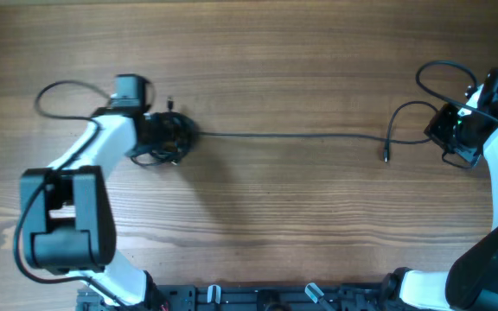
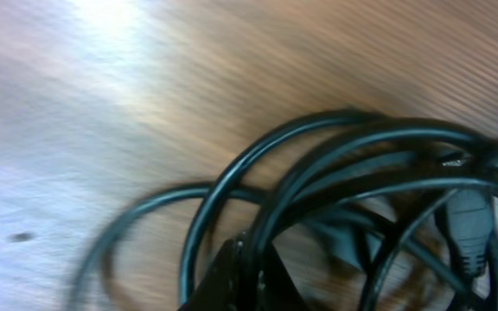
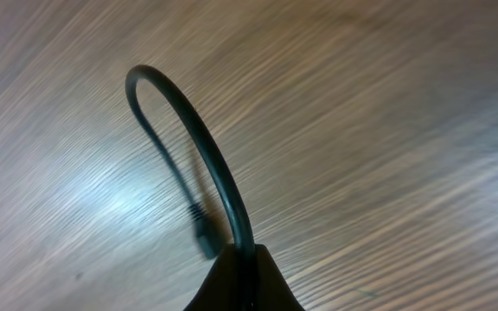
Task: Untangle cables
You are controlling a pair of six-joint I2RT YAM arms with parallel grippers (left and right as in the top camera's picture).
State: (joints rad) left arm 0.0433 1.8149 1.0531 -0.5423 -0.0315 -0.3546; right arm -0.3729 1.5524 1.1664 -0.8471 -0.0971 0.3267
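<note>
A fist-sized tangle of thin black cables (image 1: 167, 136) lies at the left of the wooden table. My left gripper (image 1: 156, 134) sits on it and is shut on a strand of the tangle (image 2: 247, 259); several loops and a plug (image 2: 467, 233) fill the left wrist view. One cable (image 1: 292, 135) runs straight right from the tangle, arcs up to my right gripper (image 1: 439, 130), and its plug end (image 1: 386, 158) lies on the table. My right gripper (image 3: 245, 276) is shut on that cable (image 3: 199, 147), whose plug (image 3: 202, 235) hangs below the loop.
Thicker black arm wires loop at the far left (image 1: 59, 91) and at the top right (image 1: 443, 73). The arm bases stand along the front edge (image 1: 258, 298).
</note>
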